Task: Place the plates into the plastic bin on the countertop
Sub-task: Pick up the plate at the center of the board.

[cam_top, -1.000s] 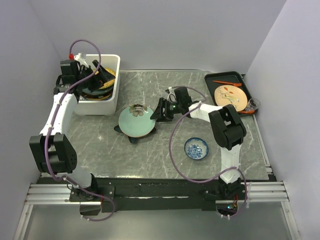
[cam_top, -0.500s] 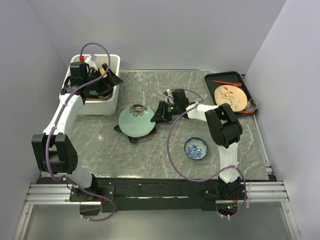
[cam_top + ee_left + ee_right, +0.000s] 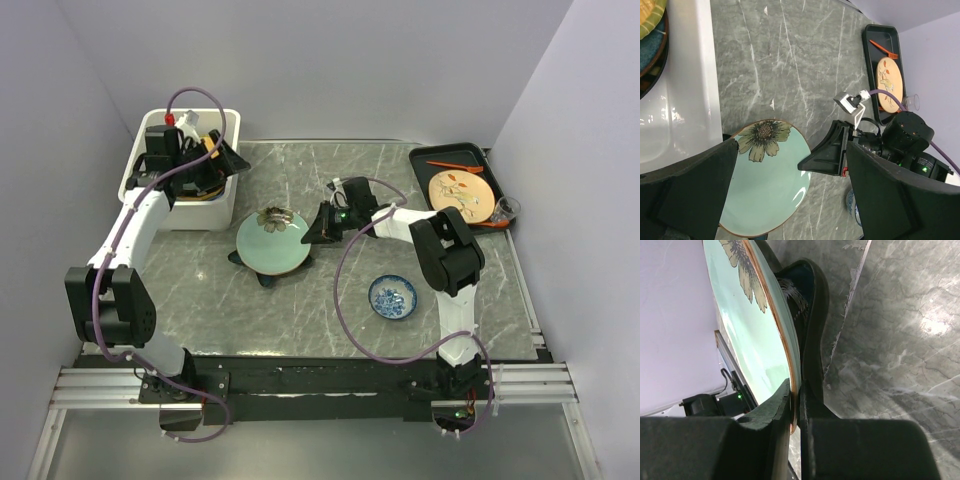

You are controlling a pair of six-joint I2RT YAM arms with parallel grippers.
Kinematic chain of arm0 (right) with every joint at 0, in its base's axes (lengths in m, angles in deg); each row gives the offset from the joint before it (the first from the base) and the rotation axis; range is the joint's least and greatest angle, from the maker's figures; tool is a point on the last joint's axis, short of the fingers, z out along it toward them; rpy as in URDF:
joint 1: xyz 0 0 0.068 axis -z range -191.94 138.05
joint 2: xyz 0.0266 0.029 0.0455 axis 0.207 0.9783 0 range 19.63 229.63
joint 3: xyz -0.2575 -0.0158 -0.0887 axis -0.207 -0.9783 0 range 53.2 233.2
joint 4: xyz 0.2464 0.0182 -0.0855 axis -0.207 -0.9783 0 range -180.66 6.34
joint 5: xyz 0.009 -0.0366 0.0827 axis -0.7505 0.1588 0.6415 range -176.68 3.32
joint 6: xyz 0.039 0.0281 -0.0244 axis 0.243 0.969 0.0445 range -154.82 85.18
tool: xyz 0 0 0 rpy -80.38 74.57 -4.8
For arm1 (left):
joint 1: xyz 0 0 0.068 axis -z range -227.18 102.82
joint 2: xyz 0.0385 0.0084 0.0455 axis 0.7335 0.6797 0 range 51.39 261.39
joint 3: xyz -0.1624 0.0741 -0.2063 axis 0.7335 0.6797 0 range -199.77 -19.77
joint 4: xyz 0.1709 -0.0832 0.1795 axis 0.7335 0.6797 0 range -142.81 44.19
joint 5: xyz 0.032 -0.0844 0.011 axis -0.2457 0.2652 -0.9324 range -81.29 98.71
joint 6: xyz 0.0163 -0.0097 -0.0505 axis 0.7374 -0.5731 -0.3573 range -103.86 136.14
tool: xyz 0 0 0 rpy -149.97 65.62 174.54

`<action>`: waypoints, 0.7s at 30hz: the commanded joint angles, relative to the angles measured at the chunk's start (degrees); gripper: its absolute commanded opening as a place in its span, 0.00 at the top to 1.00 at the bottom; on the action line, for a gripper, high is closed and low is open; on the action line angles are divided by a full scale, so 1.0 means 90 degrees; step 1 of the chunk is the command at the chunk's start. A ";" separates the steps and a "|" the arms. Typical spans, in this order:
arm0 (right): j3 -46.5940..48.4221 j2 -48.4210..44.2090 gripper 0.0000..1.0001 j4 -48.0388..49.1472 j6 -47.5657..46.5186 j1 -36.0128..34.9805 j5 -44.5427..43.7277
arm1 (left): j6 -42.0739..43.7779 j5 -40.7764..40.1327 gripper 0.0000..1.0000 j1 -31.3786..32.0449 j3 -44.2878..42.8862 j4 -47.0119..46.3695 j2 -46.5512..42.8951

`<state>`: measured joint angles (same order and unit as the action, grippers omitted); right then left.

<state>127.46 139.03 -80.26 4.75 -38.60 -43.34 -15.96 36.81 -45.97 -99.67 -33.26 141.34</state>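
1. Pinching the rim of the pale green floral plate [image 3: 272,240], the right gripper [image 3: 308,228] has its jaws drawn narrow on the plate's right edge.
2. The right wrist view shows the grip up close. One finger [image 3: 767,412] lies on the plate's green face, and the other [image 3: 812,410] lies against its underside.
3. That plate sits near the middle of the countertop [image 3: 330,310], somewhat toward the left edge. It rests on top of the dark teal star-shaped plate [image 3: 265,278], whose points stick out from under it at the near side.
4. The plastic bin [image 3: 180,217] stands in the far left corner of the countertop. It holds stacked plates [image 3: 652,40], with a yellow woven-pattern one on top.
5. The left gripper [image 3: 220,160] hangs above the bin's right rim with nothing between its fingers [image 3: 690,190], which are spread wide. Its wrist camera looks down past them onto the floral plate and the right gripper.
6. A flat black tray [image 3: 430,158] lies in the far right corner, carrying a tan plate [image 3: 460,195] with orange marks. A small clear glass [image 3: 507,208] stands in the tray at the right edge.
7. A small blue-and-white dish [image 3: 393,296] sits alone on the right half of the countertop, toward the near edge and apart from the two stacked plates.
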 commanded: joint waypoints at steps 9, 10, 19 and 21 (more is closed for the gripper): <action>0.0020 -0.0570 1.00 0.0169 -0.0188 0.0003 -0.0078 | 0.0227 0.0188 0.06 0.0012 0.0157 -0.0287 -0.0053; 0.0040 -0.0638 1.00 0.0160 -0.0188 0.0012 -0.0088 | 0.0197 0.0218 0.06 0.0012 0.0167 -0.0317 -0.0053; 0.0294 -0.0922 1.00 -0.0201 -0.0324 0.0129 -0.0088 | 0.0119 0.0569 0.07 0.0012 0.0499 -0.0649 -0.0024; 0.0313 -0.0971 1.00 -0.0290 -0.0364 0.0159 -0.0098 | 0.0119 0.0608 0.07 0.0031 0.0547 -0.0678 -0.0004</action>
<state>127.41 136.27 -83.78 3.48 -38.12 -46.21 -15.42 39.78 -45.97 -95.21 -36.08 141.34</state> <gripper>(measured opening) 0.132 0.935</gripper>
